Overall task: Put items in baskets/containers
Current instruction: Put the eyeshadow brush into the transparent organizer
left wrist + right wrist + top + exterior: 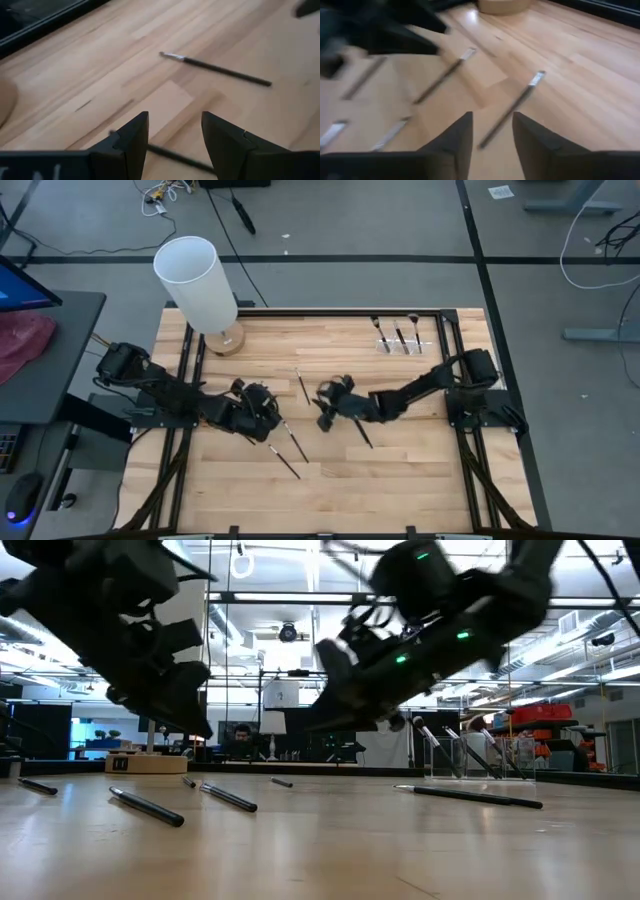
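Note:
Several thin dark makeup brushes lie flat on the wooden table: one [300, 385] between the two grippers, two [290, 450] near the front, one [362, 432] under the right arm. Three more stand in a small clear holder [400, 342] at the far right. My left gripper [175, 117] hovers open at mid-table [264, 412], over a brush handle [172, 156], with another brush [215, 67] ahead. My right gripper [491, 116] is open just right of it [326, 404], above the table, and a brush [512, 110] lies ahead in line with its gap.
A tall white cylinder [197, 280] on a round wooden base [226, 340] stands at the far left corner. The two grippers are close together at mid-table. Bare wood lies along the near edge [400, 490] and to the right of the loose brushes.

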